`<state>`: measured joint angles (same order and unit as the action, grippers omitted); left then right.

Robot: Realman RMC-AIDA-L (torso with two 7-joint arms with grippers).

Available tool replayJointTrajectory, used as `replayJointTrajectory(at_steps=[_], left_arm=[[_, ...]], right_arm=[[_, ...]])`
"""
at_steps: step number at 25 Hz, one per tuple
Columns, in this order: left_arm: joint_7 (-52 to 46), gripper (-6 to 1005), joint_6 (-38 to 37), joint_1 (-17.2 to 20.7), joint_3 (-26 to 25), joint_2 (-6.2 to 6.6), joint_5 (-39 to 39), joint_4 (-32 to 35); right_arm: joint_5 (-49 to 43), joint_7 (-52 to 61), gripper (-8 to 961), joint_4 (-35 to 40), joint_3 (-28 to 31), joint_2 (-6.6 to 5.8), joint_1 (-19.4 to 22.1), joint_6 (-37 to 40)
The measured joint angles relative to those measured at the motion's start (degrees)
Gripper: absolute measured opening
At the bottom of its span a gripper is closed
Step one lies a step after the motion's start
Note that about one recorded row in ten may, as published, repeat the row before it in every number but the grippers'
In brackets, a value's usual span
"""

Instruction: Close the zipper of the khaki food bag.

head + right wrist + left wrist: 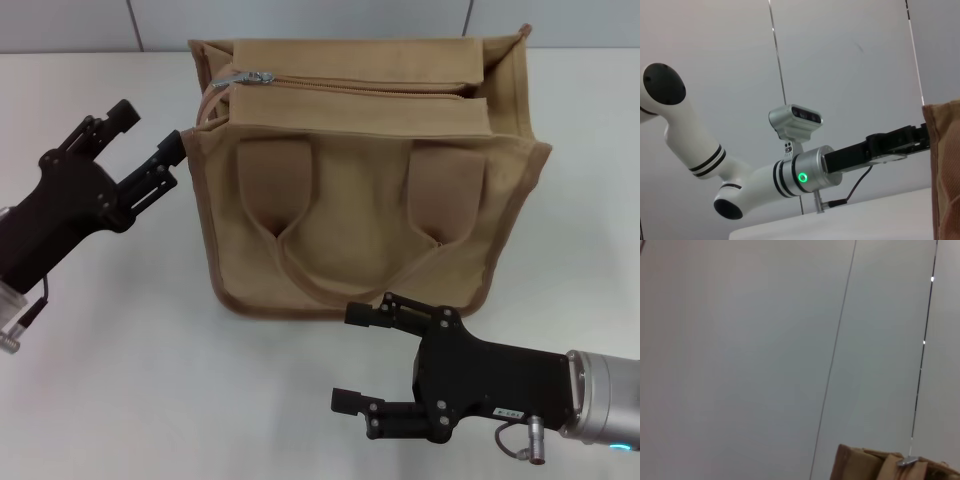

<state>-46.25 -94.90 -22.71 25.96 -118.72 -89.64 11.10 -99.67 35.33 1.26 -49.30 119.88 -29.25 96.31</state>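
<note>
The khaki food bag [365, 190] stands upright in the middle of the white table, handles lying flat against its front. The zipper [370, 86] runs along its top, with the silver pull tab [250, 77] at the bag's left end. My left gripper [150, 132] is open beside the bag's upper left side, its lower fingertip close to the bag's edge. My right gripper [352, 357] is open and empty, low in front of the bag, apart from it. The left wrist view shows the bag's top corner [860, 465] and the pull tab [908, 460].
The white table [120, 380] extends around the bag, with a grey panelled wall [90, 25] behind. The right wrist view shows the left arm [805, 175] reaching to the bag's edge [945, 170].
</note>
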Motion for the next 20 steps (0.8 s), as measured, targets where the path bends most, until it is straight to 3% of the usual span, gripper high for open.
replayJointTrajectory(at_steps=[10, 14, 20], left_arm=[[0.3, 808, 2.0, -2.8, 0.0, -0.07, 0.7, 0.1], [0.6, 808, 3.0, -4.2, 4.6, -0.14, 0.4, 1.0], [4.1, 808, 0.2, -4.5, 4.6, -0.40, 1.6, 0.7]], right_arm=[[0.0, 0.0, 837, -0.2, 0.0, 0.00, -0.3, -0.5], [0.0, 0.0, 837, -0.6, 0.0, 0.00, -0.8, -0.5], [0.0, 0.0, 836, -0.7, 0.0, 0.00, -0.9, -0.5]])
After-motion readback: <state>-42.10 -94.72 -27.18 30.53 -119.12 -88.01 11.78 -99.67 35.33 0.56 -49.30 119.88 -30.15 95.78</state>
